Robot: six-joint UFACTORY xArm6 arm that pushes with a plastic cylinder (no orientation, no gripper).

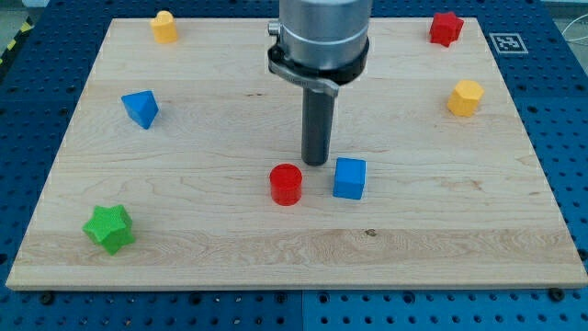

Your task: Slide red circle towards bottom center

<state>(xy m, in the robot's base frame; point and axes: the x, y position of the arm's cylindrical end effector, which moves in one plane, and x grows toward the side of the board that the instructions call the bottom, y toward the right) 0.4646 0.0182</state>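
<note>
The red circle block (286,184) stands on the wooden board (230,248), a little left of centre and below the middle. My tip (316,163) rests on the board just above and to the right of the red circle, a small gap apart. A blue cube (349,178) sits right of the red circle, just below and right of my tip.
A green star block (109,228) lies at the lower left. A blue triangular block (140,108) is at the left. A yellow block (163,27) is at the top left, a red star block (446,28) at the top right, a yellow hexagon block (465,97) at the right.
</note>
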